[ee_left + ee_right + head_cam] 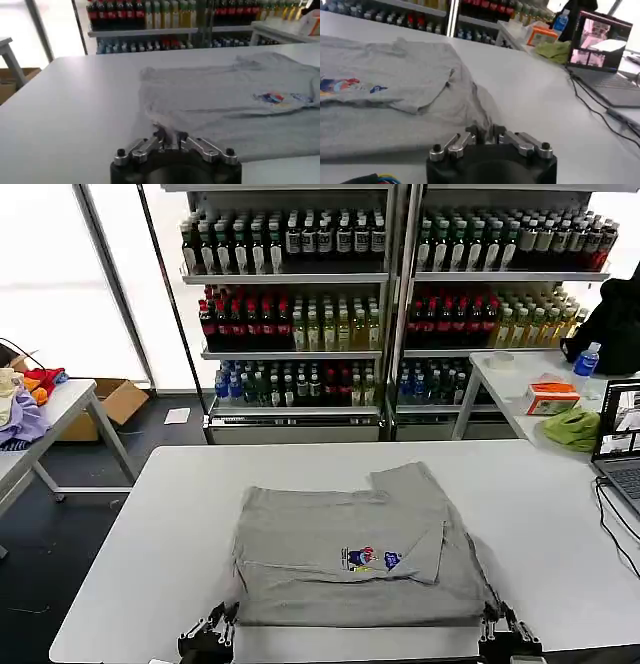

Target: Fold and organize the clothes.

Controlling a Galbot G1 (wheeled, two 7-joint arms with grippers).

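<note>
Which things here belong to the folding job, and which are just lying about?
Job: grey T-shirt, left gripper and right gripper, each pinching a near corner.
Lying about: lime-green cloth, laptop, water bottle, orange box, cardboard box.

A white table fills the near ground; beyond it stand metal shelves stocked row upon row with bottled drinks — dark caps above, red and yellow-green in the middle, blue and green lower down. Bright windows glow white on the left, flooding the room with daylight; the floor is dark. A side table at the left carries a heap of coloured fabrics, with a cardboard box on the floor behind it. On the right, another white table holds a water bottle, an orange box and a lime-green cloth; an open laptop sits at the edge.
</note>
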